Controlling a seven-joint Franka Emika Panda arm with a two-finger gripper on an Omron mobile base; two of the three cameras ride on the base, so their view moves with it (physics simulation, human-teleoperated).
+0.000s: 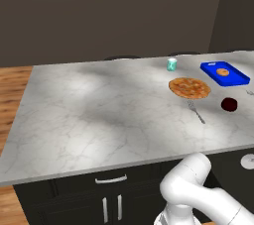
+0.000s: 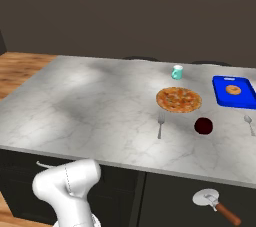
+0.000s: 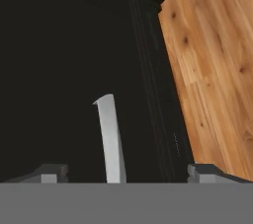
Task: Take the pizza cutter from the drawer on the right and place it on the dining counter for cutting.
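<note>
The dining counter (image 1: 99,115), a marble-veined table over black cabinet fronts, is being seen with its left and middle stretch lying bare, while the things on it are being kept to the right half. A pizza (image 2: 178,99) is sitting flat near the middle right, with a fork (image 2: 160,126) lying just in front of it toward the near edge and a dark red round thing (image 2: 203,125) near the fork's right. A small teal cup (image 2: 177,72) is standing behind the pizza toward the far edge. A blue tray (image 2: 247,100) is resting by the right edge, and a small round orange item (image 2: 233,90) is lying inside it; a spoon-like utensil (image 2: 248,124) is lying in front of the tray. The pizza cutter (image 2: 216,204) is being seen below the table's near edge at the right, lying in the dark space under the slab, not on the table. In the hand view the end effector (image 3: 126,171) is being held with its fingers (image 3: 49,172) spread wide, nothing between them, facing a black cabinet front with a silver handle (image 3: 111,139) just ahead; wooden floor (image 3: 212,70) is showing beside it.
</note>
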